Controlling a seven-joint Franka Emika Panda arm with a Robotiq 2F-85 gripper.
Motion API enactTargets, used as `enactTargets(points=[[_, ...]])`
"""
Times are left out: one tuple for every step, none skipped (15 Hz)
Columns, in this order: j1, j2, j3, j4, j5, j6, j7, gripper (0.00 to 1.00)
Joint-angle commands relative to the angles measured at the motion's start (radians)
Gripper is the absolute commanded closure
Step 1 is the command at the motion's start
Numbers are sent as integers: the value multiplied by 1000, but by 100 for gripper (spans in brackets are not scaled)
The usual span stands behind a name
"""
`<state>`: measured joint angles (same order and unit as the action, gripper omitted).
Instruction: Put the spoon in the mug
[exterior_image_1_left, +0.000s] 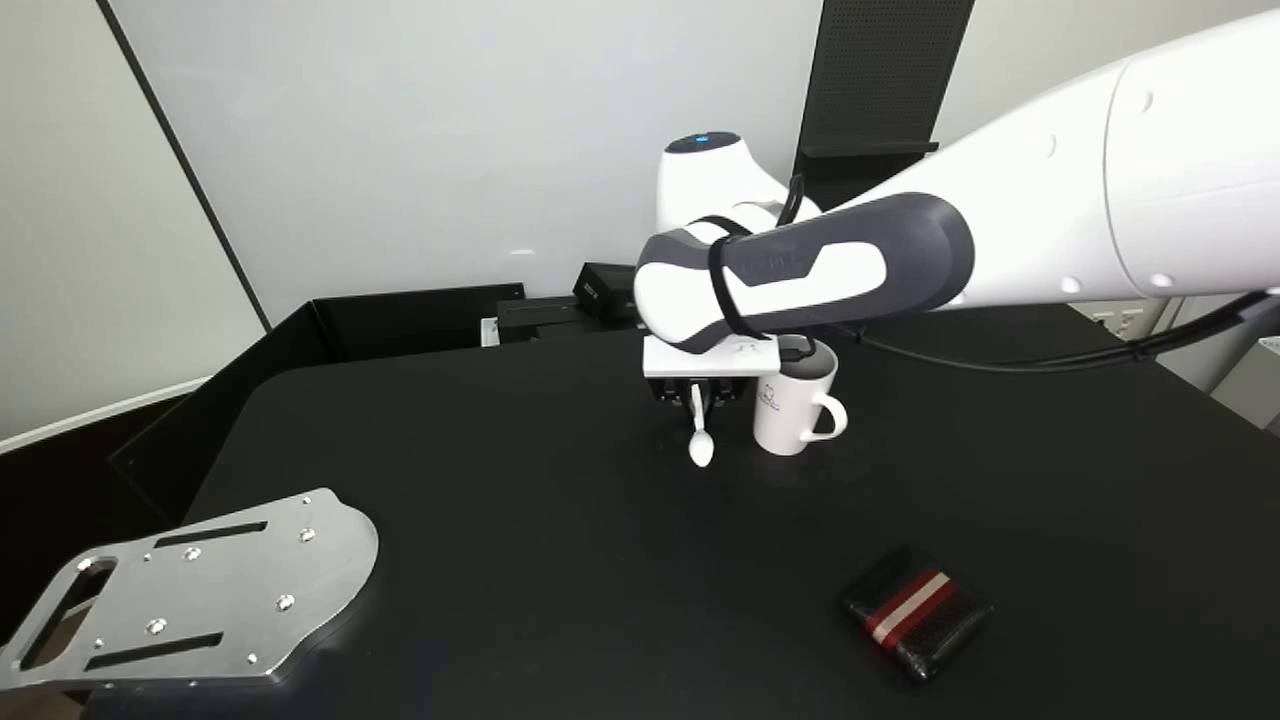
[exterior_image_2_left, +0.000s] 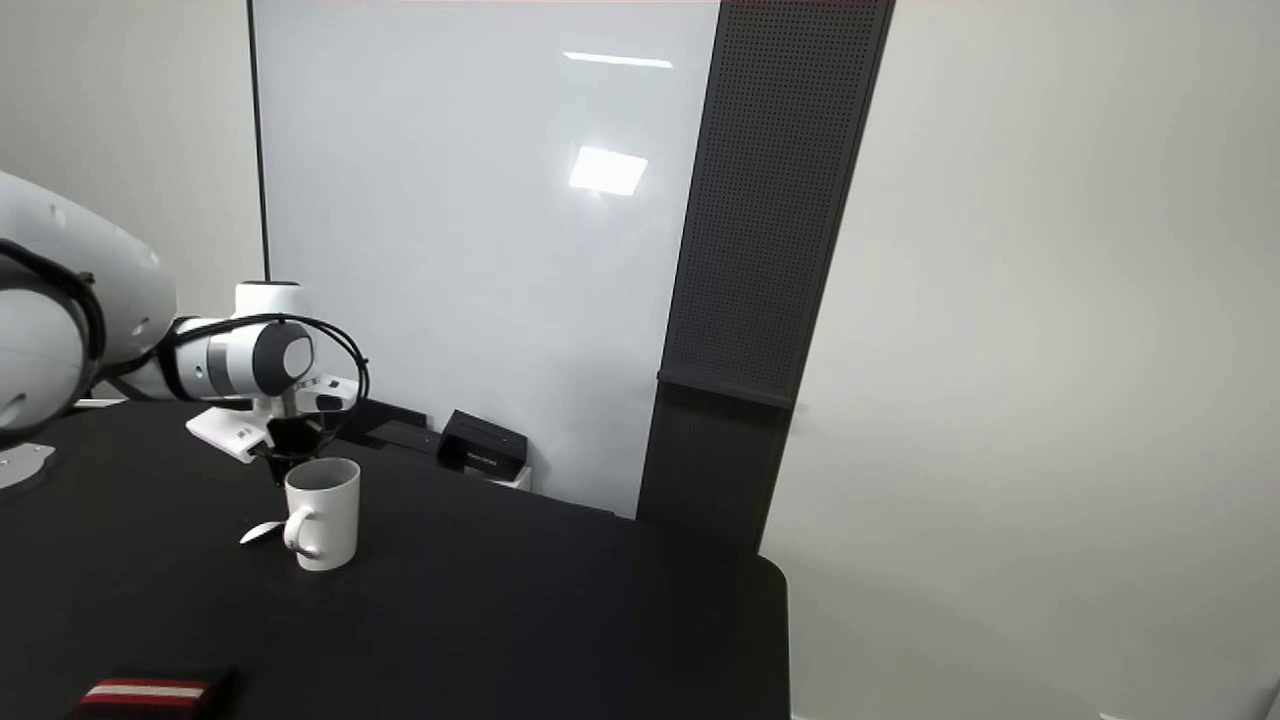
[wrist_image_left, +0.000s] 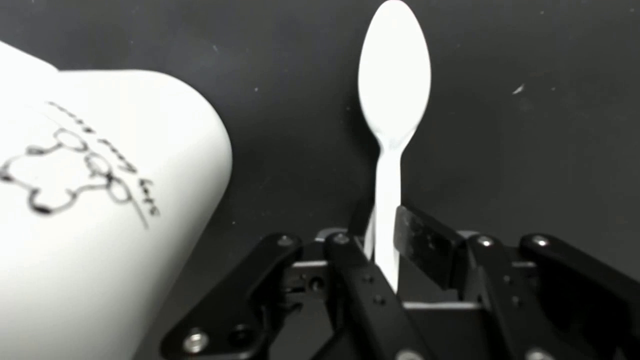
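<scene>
Right of centre in the wrist view, the spoon (wrist_image_left: 392, 142) points its bowl toward the frame's top, its handle pinched by the pincer (wrist_image_left: 386, 225), whose fingers stand nearly together. The spoon looks light, stiff and slick; the handle, behind the bowl, seems the best hold. The mug (wrist_image_left: 100, 215) fills the left; in an exterior view its rim, upper right of the spoon, is the edge to clear; tabletop (exterior_image_1_left: 500, 500) leftward likely gives room
</scene>
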<state>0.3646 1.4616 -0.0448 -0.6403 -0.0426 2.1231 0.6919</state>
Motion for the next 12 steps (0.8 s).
enactTargets(points=[[1,21,-3,27,2,-13,21,100],[1,20,-3,24,2,-12,21,96],[1,20,-3,25,1,-13,21,97],[1,21,-3,27,2,-19,20,100],[0,20,-2,27,4,-24,20,99],[1,20,-3,27,2,-23,21,98],[3,19,-5,82,4,-74,29,98],[5,5,-7,72,1,-74,28,98],[5,8,-10,99,-2,-91,26,98],[3,16,-12,132,-3,-106,25,98],[4,-4,-15,114,-4,-100,24,98],[7,-11,-17,124,-6,-105,27,98]])
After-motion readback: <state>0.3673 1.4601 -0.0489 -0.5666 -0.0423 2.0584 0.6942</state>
